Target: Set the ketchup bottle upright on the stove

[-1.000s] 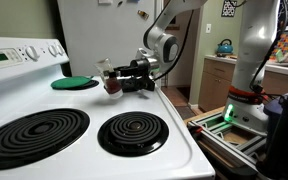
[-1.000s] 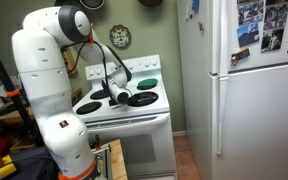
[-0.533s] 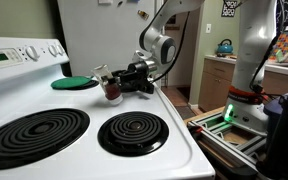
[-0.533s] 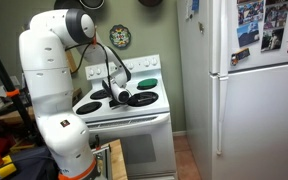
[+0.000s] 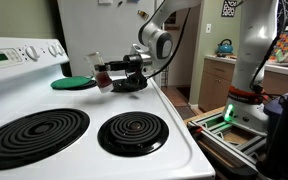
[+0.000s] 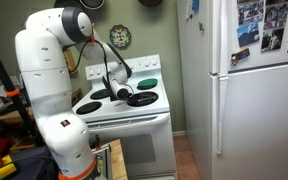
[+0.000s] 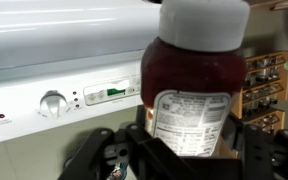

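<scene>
The ketchup bottle (image 5: 102,74) is a small clear bottle with dark red contents and a pale cap. My gripper (image 5: 112,72) is shut on it and holds it cap-down above the middle of the white stove (image 5: 174,120). In the wrist view the ketchup bottle (image 7: 199,85) fills the middle, label facing me, with black fingers (image 7: 259,150) on both sides and the stove's control panel (image 7: 54,95) behind. In an exterior view the gripper (image 6: 122,92) hangs over the stove (image 6: 134,110); the bottle is too small to make out there.
A flat green disc (image 5: 74,83) lies on the back right burner. Two black coil burners (image 5: 34,132) (image 5: 132,130) sit at the front. A white refrigerator (image 6: 249,100) stands beside the stove. The robot's base (image 5: 246,100) is off the stove's right side.
The gripper has turned and risen slightly, bringing the bottle a little toward the back of the stove.
</scene>
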`<state>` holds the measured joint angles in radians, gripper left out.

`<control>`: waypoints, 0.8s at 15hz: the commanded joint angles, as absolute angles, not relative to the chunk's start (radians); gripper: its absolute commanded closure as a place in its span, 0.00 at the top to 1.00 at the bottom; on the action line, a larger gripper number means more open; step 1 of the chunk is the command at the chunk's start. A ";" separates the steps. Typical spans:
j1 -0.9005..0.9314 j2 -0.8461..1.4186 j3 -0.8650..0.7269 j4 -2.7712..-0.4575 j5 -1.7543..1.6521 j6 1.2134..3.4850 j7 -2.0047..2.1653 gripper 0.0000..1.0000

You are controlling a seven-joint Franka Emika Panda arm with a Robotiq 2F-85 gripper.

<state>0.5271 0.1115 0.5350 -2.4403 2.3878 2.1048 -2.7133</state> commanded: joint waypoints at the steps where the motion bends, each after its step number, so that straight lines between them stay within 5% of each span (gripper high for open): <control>1: 0.559 0.129 0.532 -2.440 2.440 2.096 -2.749 0.45; 12: 0.637 0.126 0.460 -2.427 2.393 2.099 -2.741 0.45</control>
